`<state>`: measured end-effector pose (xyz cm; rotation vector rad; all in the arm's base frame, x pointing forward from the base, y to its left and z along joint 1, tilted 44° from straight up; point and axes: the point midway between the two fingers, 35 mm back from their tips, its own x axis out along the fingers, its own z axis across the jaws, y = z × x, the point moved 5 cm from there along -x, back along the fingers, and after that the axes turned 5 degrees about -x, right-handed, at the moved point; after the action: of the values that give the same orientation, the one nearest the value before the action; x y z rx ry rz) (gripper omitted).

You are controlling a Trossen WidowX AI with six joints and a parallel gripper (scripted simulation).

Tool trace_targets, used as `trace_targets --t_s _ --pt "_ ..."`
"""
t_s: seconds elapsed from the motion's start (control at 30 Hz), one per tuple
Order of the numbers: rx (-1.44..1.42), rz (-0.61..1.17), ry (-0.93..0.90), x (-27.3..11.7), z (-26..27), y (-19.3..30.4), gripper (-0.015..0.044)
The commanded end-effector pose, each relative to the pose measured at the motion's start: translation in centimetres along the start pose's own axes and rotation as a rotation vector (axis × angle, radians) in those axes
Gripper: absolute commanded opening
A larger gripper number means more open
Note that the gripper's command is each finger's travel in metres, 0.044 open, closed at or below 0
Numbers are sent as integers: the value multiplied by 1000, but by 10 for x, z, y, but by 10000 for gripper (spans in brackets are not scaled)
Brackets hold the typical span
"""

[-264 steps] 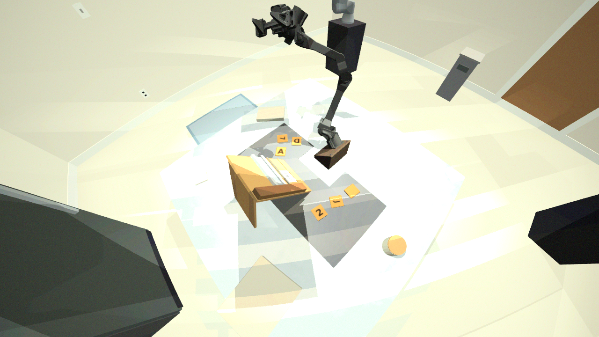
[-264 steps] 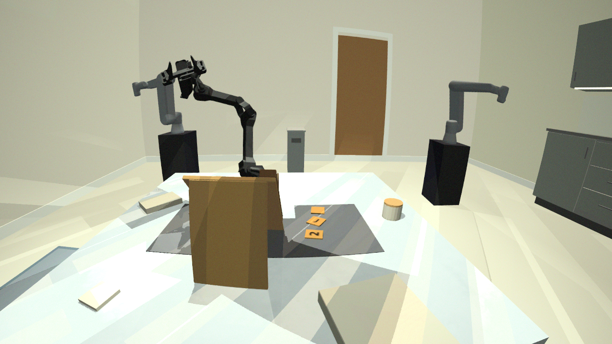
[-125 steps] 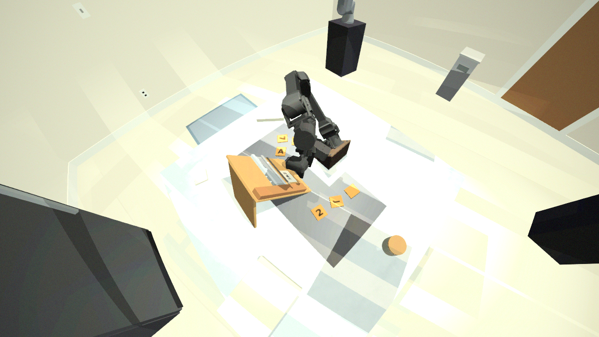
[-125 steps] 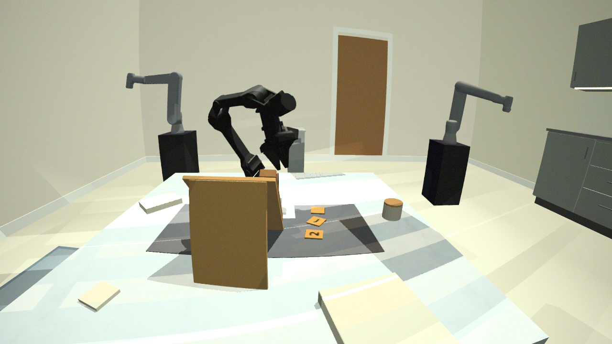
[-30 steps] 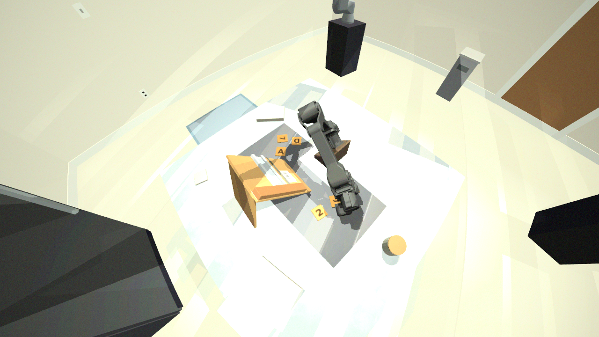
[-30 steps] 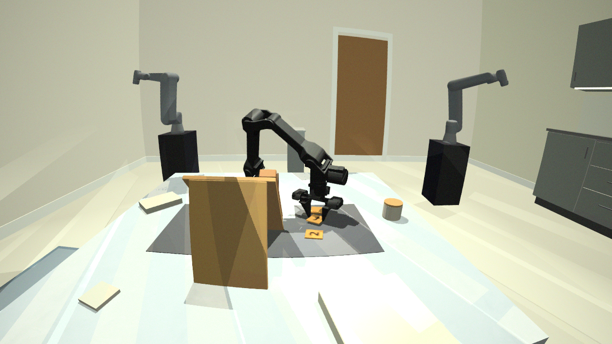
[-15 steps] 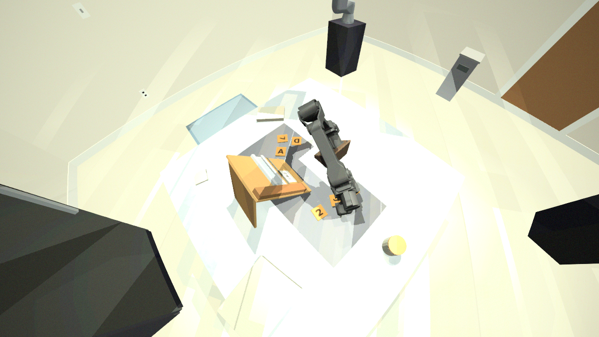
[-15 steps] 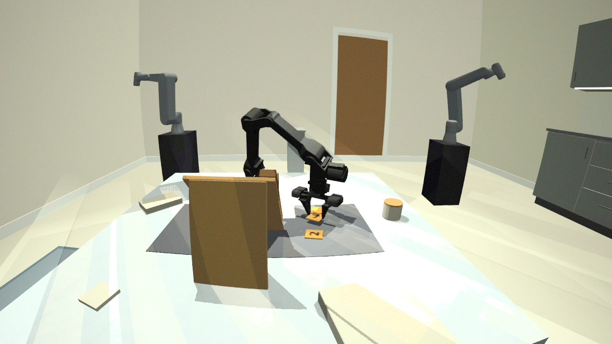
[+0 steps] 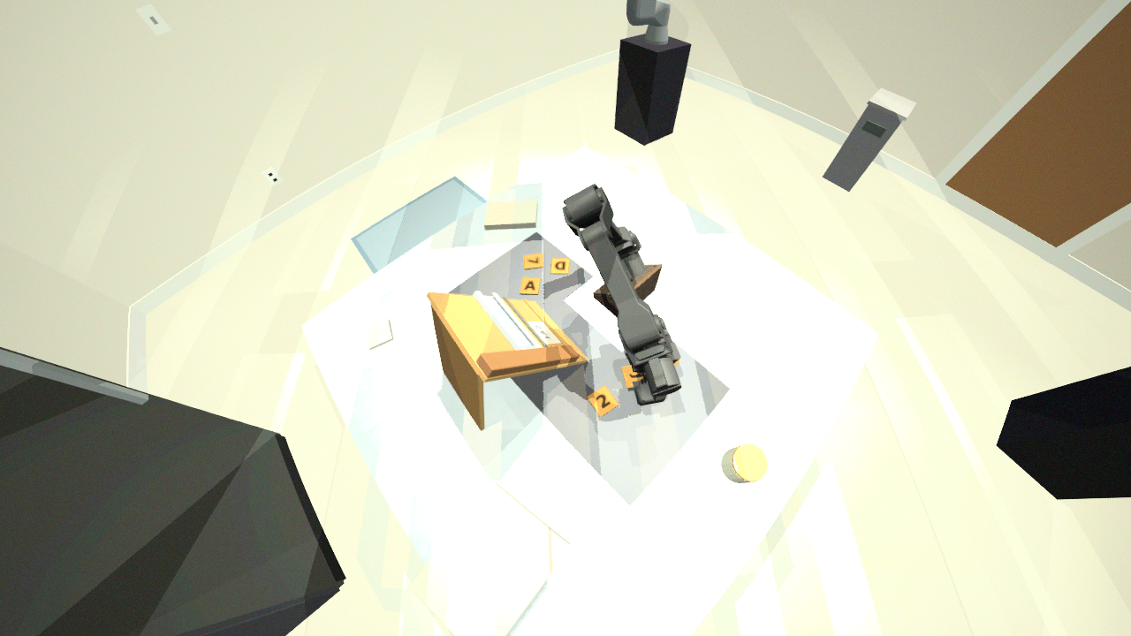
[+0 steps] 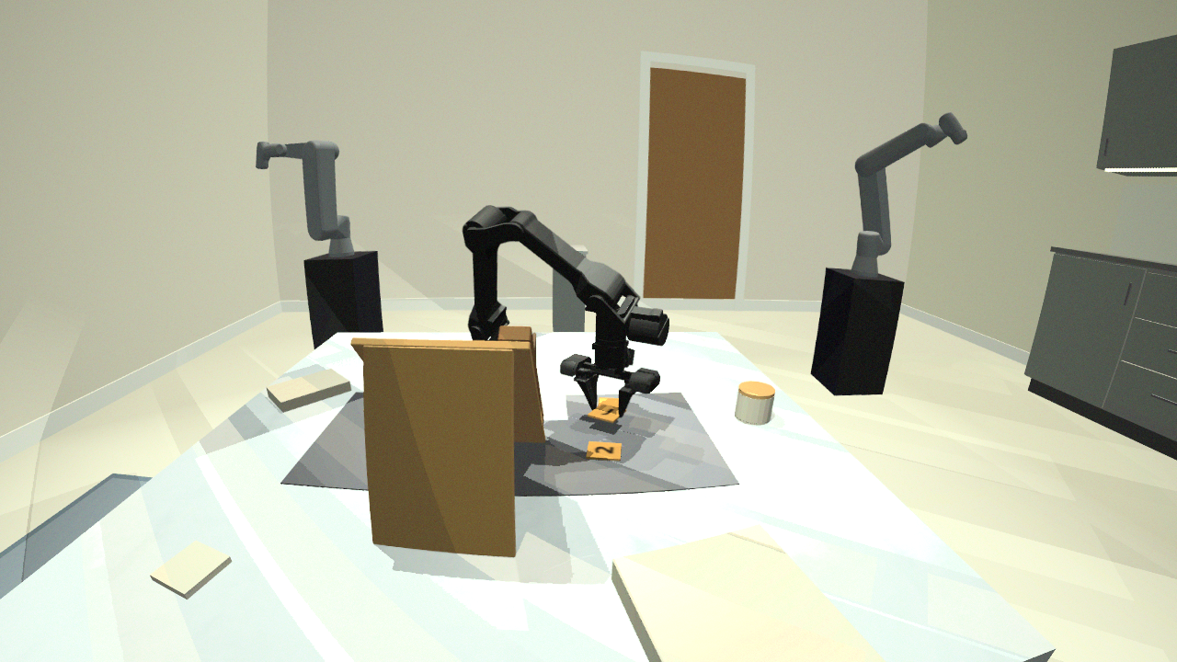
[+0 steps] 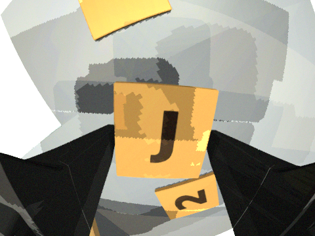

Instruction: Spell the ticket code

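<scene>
My gripper [image 10: 608, 411] [image 11: 162, 135] is shut on the J tile [image 9: 631, 376] [image 10: 600, 414] [image 11: 141, 151], held by its sides a little above the grey mat [image 9: 633, 474] [image 10: 691, 461]. The 2 tile [image 9: 603, 401] [image 10: 604, 450] [image 11: 167, 196] lies beside it. Another tile [image 11: 125, 16] lies beyond, its letter out of view. The 7 tile [image 9: 533, 261], D tile [image 9: 559, 266] and A tile [image 9: 529, 286] lie past the board. The wooden board [image 9: 454, 312] [image 10: 439, 444] stands tilted with the pale rail [image 9: 505, 320]; no tile shows in it. The ticket [image 9: 543, 333] is too small to read.
A lidded jar [image 9: 749, 462] [image 10: 754, 403] stands beyond the mat. A flat block [image 9: 511, 214] [image 10: 308, 388] and a small pad [image 9: 381, 333] [image 10: 190, 567] lie on the board's other side. A dark brown wedge-like object [image 9: 649, 283] is beside the arm.
</scene>
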<state>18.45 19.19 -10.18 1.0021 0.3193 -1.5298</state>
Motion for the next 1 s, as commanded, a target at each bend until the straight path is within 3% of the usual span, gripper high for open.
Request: trace_targets --t_s 0.0,0.97 --pt "15 -4 10 -2 0 2 0" --pt "681 -193 466 -99 25 99 0"
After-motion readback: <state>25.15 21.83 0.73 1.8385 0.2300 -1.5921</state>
